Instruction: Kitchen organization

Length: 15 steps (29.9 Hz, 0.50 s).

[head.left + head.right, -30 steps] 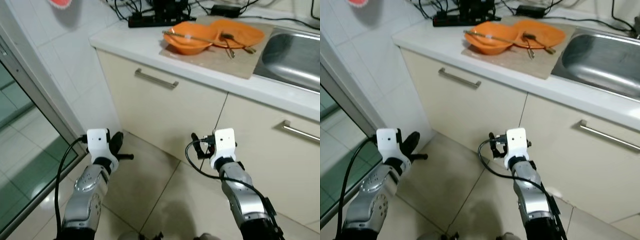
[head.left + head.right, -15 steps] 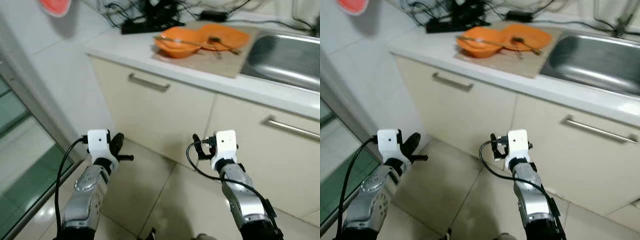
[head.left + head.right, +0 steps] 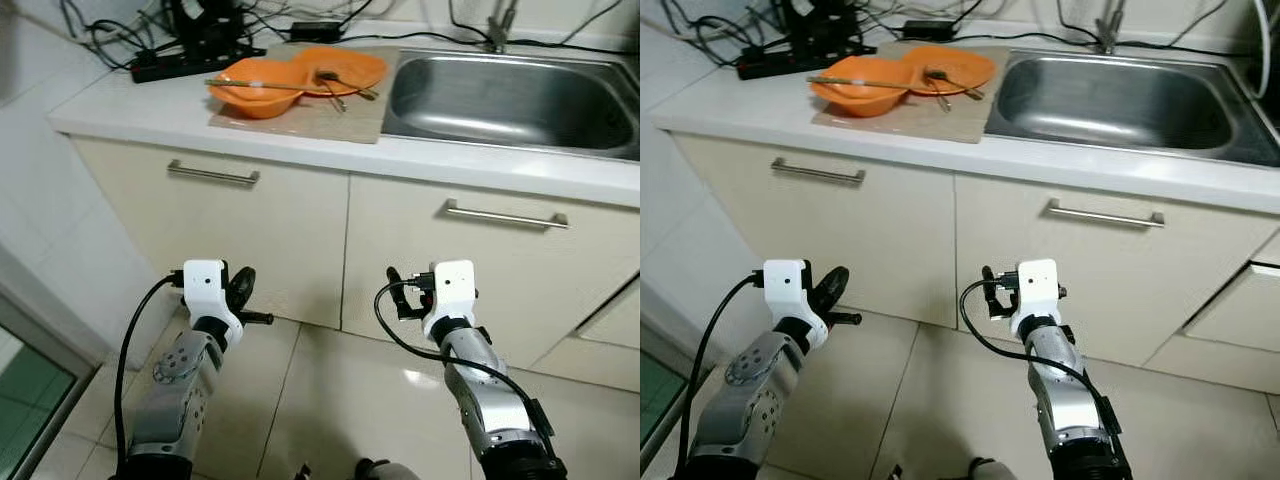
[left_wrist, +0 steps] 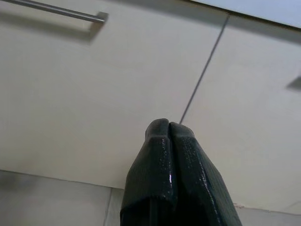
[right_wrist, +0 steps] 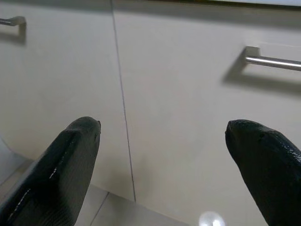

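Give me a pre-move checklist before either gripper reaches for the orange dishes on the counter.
1. Left gripper empty, fingers shut: ok.
2. Right gripper open, empty: ok.
3. Both grippers raised to counter height: not ok; they sit low, facing the cabinet doors.
4. Orange bowl and orange plate in sight on the board: ok.
5. Utensils lie loose on the dishes: not ok.
6. Sink empty: ok.

The cabinet doors (image 3: 300, 235) stood shut straight ahead, blocking any forward reach, with a bar handle (image 3: 213, 175) and another (image 3: 505, 215) jutting from them. Below the cabinet, floor tiles (image 3: 350, 400) lay open. Above it, the sink (image 3: 500, 95) gaped free, while orange bowls (image 3: 290, 75) and cables (image 3: 190, 30) crowded the counter beside it.
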### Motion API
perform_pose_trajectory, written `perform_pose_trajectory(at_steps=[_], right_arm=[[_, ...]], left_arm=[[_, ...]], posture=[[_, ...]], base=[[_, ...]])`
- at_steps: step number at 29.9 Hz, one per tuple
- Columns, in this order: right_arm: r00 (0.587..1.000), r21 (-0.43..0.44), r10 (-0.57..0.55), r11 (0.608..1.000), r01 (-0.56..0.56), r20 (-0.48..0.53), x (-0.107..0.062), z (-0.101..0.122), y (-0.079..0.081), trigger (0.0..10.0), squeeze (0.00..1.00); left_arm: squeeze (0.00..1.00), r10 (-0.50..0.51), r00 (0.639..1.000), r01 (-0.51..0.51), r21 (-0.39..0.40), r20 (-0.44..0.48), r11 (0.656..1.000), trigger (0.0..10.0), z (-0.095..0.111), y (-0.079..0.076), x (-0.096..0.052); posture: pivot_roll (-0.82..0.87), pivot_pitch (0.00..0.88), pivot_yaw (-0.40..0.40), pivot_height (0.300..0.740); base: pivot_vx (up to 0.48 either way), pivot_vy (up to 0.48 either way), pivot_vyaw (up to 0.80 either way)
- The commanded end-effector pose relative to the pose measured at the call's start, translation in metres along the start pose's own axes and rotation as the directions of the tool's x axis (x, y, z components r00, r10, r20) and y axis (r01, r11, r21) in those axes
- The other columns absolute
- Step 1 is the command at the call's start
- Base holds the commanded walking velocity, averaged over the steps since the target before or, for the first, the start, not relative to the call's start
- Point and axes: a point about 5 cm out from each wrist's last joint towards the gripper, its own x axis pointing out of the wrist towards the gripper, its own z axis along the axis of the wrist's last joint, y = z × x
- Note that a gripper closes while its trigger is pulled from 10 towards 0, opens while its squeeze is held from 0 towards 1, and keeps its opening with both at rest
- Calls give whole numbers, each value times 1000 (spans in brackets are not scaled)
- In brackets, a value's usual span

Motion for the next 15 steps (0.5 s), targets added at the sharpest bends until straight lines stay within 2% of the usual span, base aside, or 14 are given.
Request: perform_pose_trajectory(at_steps=[1, 8, 15], right_arm=[[1000, 5, 5, 1000, -5, 4, 0, 0, 1, 10000, 0], [1000, 16, 14, 1000, -14, 6, 0, 0, 2, 10000, 0], [1000, -31, 20, 999, -19, 16, 1, 3, 3, 10000, 0]], left_arm=[[0, 0, 1000, 0, 11, -6, 1000, 10000, -1, 2, -1], [0, -1, 1000, 1, 9, -7, 1000, 10000, -2, 2, -2], [0, -2, 1000, 2, 8, -5, 1000, 10000, -1, 2, 1]], posture=[[-52, 15, 59, 740], [-52, 18, 59, 740], [-57, 13, 59, 740]], base=[[0, 0, -763], [0, 0, -768], [0, 0, -758]])
